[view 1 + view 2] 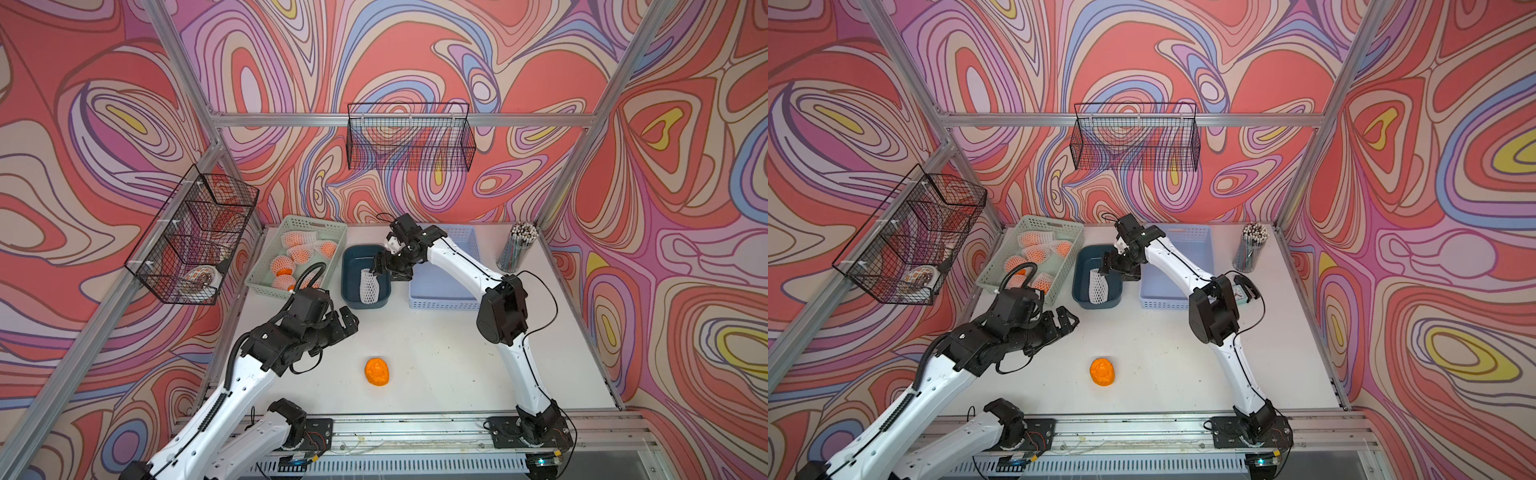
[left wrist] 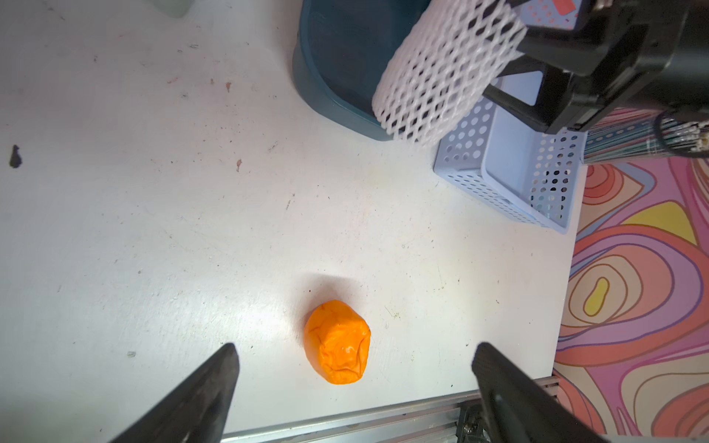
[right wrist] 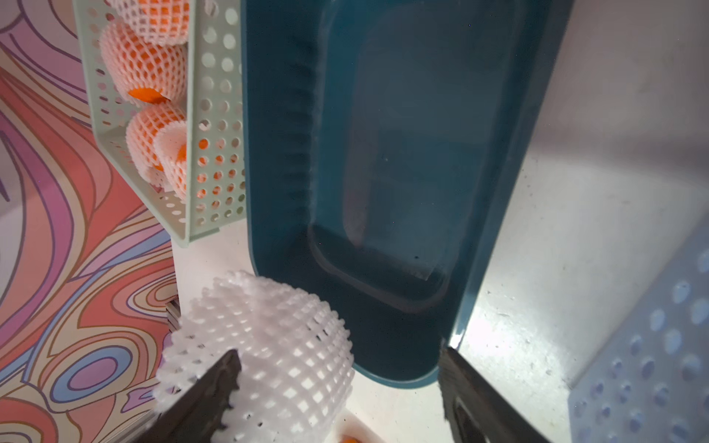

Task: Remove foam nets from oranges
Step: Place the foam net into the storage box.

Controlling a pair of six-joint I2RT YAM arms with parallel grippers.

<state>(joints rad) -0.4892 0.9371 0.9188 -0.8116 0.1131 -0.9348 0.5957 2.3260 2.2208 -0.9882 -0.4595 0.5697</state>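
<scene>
On the white table (image 1: 436, 353) a green basket (image 1: 312, 225), a dark blue tub (image 1: 365, 306) and a lavender basket (image 1: 440, 304) stand in a row. A pencil cup (image 1: 515, 249) stands in the far corner. One bare orange (image 1: 377, 372) lies near the front.

Walls (image 1: 415, 50) patterned in swirling coral, lilac, blue, cream and yellow bands are enclosing the space on three sides. Silver aluminium frame bars (image 1: 332, 119) are rising at the corners and crossing the back wall. A black rear wire basket (image 1: 409, 137) is hanging from the back bar, and a black side wire basket (image 1: 195, 237) is hanging from the sloping bar on the left. A white, lightly scuffed worktop (image 1: 436, 353) is catching soft, even light. A metal rail (image 1: 415, 428) is running along its near edge.
</scene>
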